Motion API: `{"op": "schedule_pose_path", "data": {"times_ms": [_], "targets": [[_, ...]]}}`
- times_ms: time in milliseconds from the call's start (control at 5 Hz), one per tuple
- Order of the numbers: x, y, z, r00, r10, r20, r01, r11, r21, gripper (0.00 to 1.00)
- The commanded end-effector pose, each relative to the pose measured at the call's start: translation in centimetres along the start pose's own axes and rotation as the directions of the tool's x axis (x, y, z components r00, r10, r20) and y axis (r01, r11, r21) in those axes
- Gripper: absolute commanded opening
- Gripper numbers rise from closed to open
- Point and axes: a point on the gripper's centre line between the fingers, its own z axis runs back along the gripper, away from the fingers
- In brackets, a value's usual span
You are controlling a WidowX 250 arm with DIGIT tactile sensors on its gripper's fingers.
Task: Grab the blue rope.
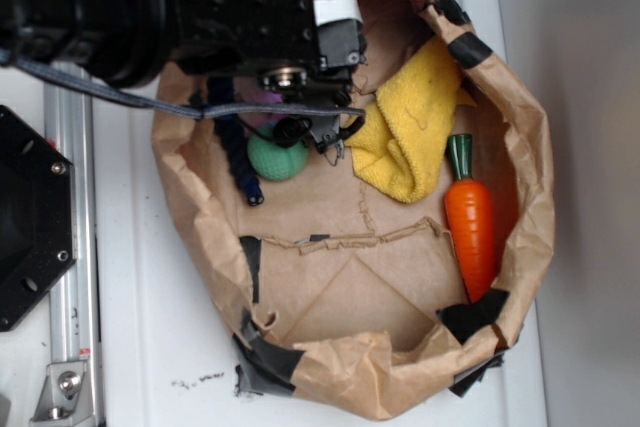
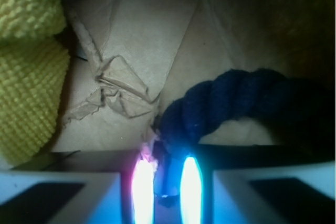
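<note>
You see the gripper (image 2: pixel 163 187) closed on the blue rope (image 2: pixel 231 103) inside the paper bag (image 1: pixel 520 127); the rope lies beside the green ball (image 1: pixel 277 159) and near the yellow towel (image 1: pixel 415 127).

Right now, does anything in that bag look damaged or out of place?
The paper bag is crumpled and patched with black tape. Its floor is torn and creased. The rope, ball, cloth and carrot look intact.

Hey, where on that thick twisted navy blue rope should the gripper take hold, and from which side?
Grip the thick twisted navy blue rope across its width, near the end that already sits between the gripper fingers in the wrist view. Come from above: it lies on the brown paper bag's floor, with the green ball close alongside.
</note>
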Motion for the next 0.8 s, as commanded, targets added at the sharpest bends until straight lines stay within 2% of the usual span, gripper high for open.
{"op": "schedule_pose_path", "data": {"times_ms": [0, 200, 600], "targets": [[1.7, -2.6, 9.5, 0.968, -0.092, 0.233, 0.166, 0.932, -0.322, 0.0], [2.3, -5.1, 13.0, 0.945, -0.137, 0.298, 0.243, 0.902, -0.357, 0.0], [1.5, -6.5, 11.5, 0.949, -0.207, 0.238, 0.273, 0.918, -0.289, 0.0]]}}
